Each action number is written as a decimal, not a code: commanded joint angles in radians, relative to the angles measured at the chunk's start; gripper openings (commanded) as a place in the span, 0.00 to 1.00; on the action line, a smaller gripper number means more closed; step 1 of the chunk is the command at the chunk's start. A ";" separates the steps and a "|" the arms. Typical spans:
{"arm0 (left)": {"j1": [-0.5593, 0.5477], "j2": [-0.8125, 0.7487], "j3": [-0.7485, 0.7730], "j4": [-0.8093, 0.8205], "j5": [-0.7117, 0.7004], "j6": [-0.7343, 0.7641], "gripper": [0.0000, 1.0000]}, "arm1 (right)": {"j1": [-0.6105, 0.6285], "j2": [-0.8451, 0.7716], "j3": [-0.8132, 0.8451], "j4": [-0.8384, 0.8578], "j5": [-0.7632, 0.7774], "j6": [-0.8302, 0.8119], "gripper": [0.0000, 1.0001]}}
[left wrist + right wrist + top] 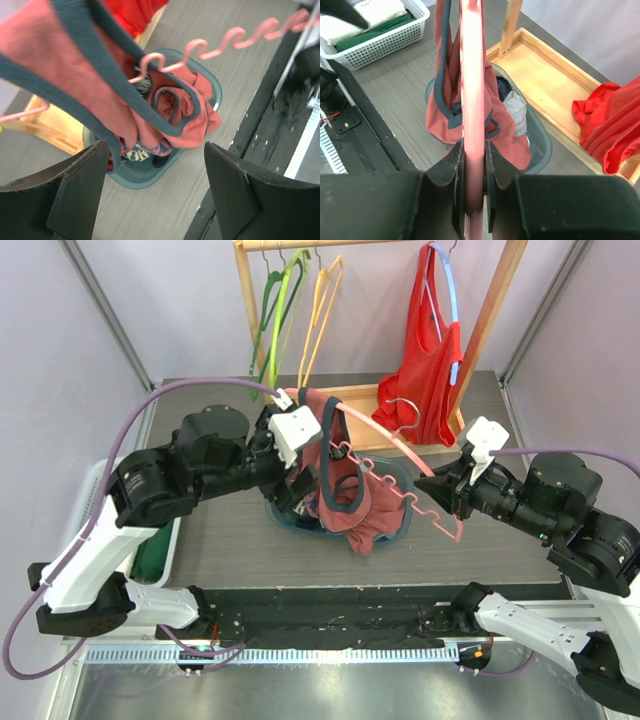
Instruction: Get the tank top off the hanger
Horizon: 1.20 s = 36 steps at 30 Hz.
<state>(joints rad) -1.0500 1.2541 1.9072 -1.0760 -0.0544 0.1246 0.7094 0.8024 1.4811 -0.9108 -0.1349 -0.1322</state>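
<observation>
Observed tank top (pixel 352 508) mid-table: salmon-red cloth edged in dark teal binding. Noted one strap looped over pink hanger (pixel 395 443), body crumpled and sagging into teal tub (pixel 405 527) beneath. Saw lettering on lower folds, too bunched to read. Found right gripper (pixel 472 150) pressed hard on hanger's lower end, holding it slanted above tub. Found left gripper (pixel 155 150) spread wide beside hanging strap, gripping nothing. Logged red garment (pixel 425 380) on rack behind.
</observation>
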 commanded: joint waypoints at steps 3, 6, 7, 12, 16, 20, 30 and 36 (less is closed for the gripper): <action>0.079 0.062 0.079 0.178 -0.051 -0.183 0.76 | -0.001 -0.003 0.033 0.056 0.096 -0.058 0.01; 0.096 0.091 0.113 0.218 -0.062 -0.181 0.73 | -0.001 0.007 0.033 0.046 0.113 -0.064 0.01; 0.099 0.099 0.109 0.231 -0.067 -0.177 0.72 | -0.001 0.011 0.034 0.046 0.119 -0.064 0.01; 0.133 0.099 0.038 0.318 -0.078 -0.174 0.69 | -0.001 0.020 0.028 0.046 0.124 -0.070 0.01; 0.146 0.119 0.027 0.327 -0.071 -0.200 0.58 | -0.001 0.029 0.033 0.053 0.123 -0.075 0.01; 0.150 0.145 0.020 0.318 -0.068 -0.230 0.55 | -0.001 0.034 0.033 0.056 0.121 -0.086 0.01; 0.156 0.179 -0.051 0.370 -0.140 -0.201 0.56 | -0.001 0.032 0.039 0.044 0.115 -0.101 0.01; 0.168 0.183 -0.066 0.384 -0.137 -0.184 0.44 | -0.001 0.021 0.025 0.044 0.107 -0.095 0.01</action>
<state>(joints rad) -0.8955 1.4517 1.8454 -0.7628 -0.1753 -0.0776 0.7094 0.8440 1.4811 -0.9520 -0.0303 -0.2234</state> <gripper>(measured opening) 0.508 0.206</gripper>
